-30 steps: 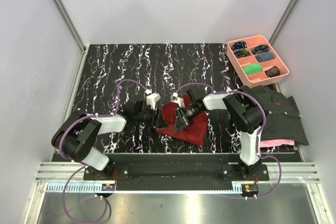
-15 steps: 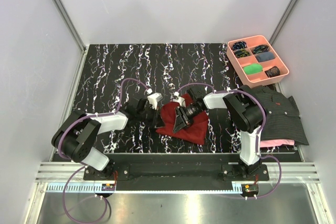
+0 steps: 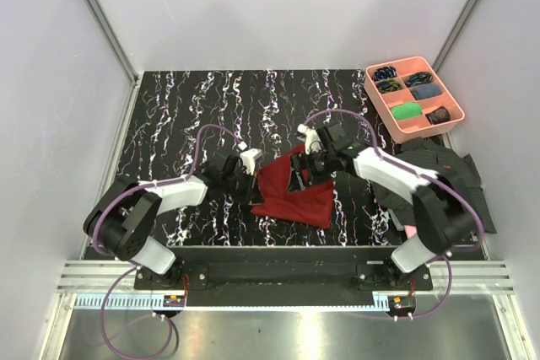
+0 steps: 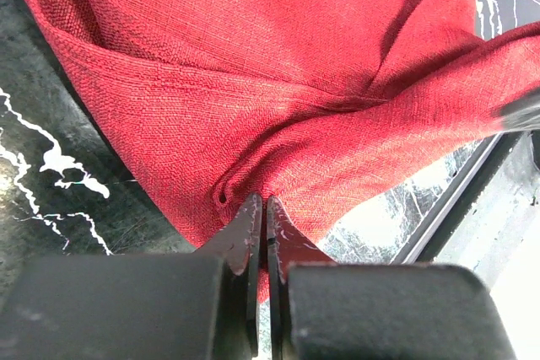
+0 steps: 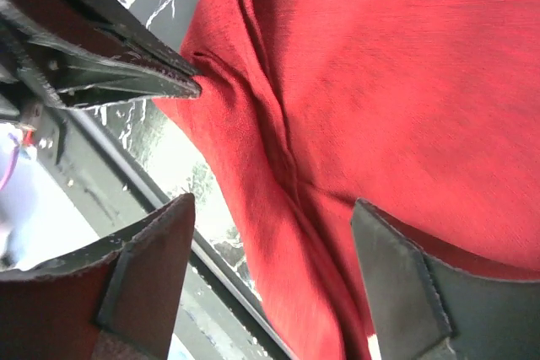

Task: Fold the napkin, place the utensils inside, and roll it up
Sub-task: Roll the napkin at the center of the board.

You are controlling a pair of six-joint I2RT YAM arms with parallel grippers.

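Note:
The dark red napkin (image 3: 294,194) lies rumpled on the black marbled table (image 3: 186,115), near its front edge. My left gripper (image 3: 254,181) is at the napkin's left edge. In the left wrist view its jaws (image 4: 260,205) are shut, pinching a puckered fold of the napkin (image 4: 253,65). My right gripper (image 3: 304,171) hovers over the napkin's far side. Its jaws (image 5: 272,208) stand wide open above the napkin (image 5: 405,82), with nothing between them. The left gripper (image 5: 126,65) shows at the upper left of the right wrist view. The utensils are out of view.
A pink compartment tray (image 3: 384,103) holding several small items stands at the back right. A dark striped shirt (image 3: 451,176) lies on a pink cloth (image 3: 411,230) at the right, under the right arm. The table's front rail (image 3: 278,250) runs just below the napkin.
My left gripper stayed at the napkin's left edge. My right gripper opened, let go of the cloth and moved back and right as its arm swung outward.

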